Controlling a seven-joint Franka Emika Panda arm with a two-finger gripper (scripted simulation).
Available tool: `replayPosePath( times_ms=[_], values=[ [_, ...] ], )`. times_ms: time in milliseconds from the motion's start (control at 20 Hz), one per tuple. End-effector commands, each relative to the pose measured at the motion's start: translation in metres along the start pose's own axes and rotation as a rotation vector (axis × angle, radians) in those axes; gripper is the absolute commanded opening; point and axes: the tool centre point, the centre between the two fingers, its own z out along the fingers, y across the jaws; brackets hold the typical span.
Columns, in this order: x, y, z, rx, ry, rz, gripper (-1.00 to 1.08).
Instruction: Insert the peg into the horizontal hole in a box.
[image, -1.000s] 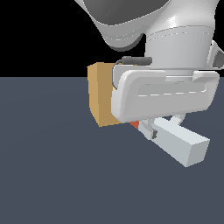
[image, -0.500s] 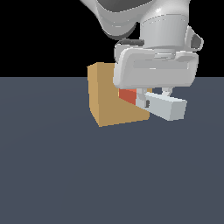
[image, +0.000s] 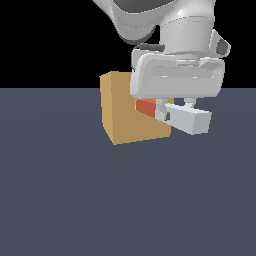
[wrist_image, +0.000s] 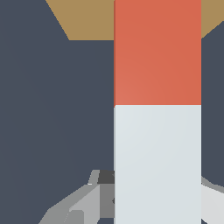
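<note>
Since 1 second ago, the pincer (image: 175, 112) has carried the peg (image: 181, 117) up toward the box (image: 125, 112); clamped on the white half, red end at the box face.

The gripper (image: 175, 111) hangs just right of the tan box (image: 127, 112), its fingers (image: 162, 111) clamped on the white half of the peg (image: 185, 119). The peg lies roughly level above the dark counter (image: 125, 200), its red-orange end at the box's right face; the hole is hidden.
</note>
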Motion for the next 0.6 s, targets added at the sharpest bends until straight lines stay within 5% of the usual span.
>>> replayPosePath(
  times_ms=[0, 550],
  values=[
    [-0.0015, 0.0027, -0.0043, -0.007, -0.002, 0.001, -1.00],
    [0.0058, 0.0023, -0.0029, -0.004, -0.002, 0.002, -1.00]
  ],
)
